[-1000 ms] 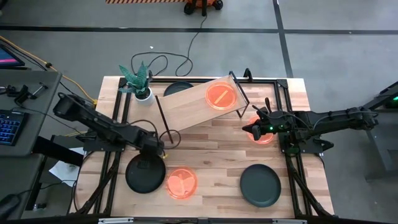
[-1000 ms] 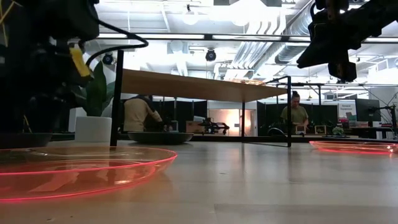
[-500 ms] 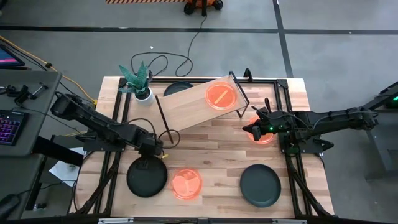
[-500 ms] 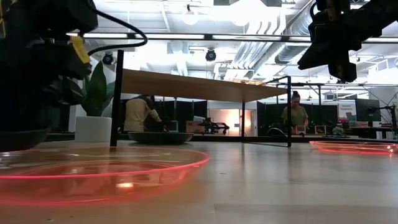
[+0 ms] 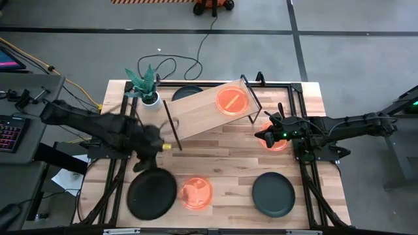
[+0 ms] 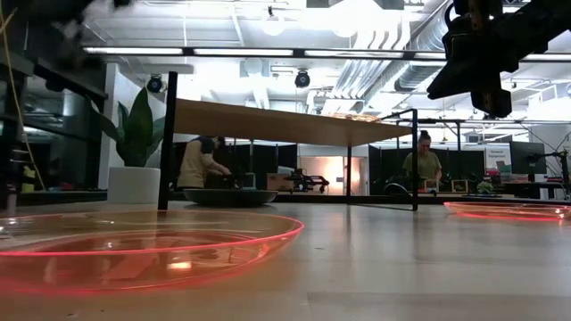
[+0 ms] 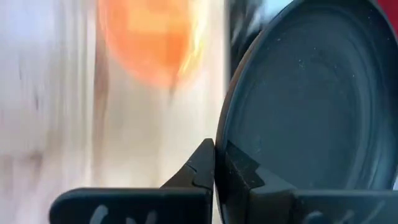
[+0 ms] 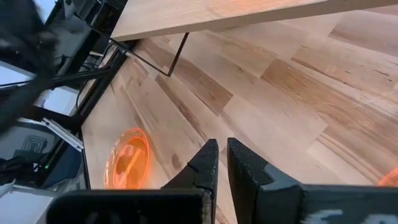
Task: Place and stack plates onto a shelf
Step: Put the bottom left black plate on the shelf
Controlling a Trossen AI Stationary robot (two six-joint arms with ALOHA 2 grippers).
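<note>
While pinched by left hand point(image 7: 214, 163), black plate point(image 5: 152, 193) round, matte, dark

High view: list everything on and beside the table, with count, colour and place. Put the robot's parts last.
black plates: three, dark grey; gripped plate front left, front-right plate, rear plate partly hidden by the shelf.
orange plates: three, translucent; shelf plate on the shelf, front plate front middle, right plate below the right gripper.
shelf: one, light wood on black wire legs; rear middle, askew.
plant: one, green in a white pot; rear left.
keyboard: one, dark; desk left of the table.
left gripper: one, dark; shut on the gripped plate's rim.
right gripper: one, dark; shut, empty.
</note>
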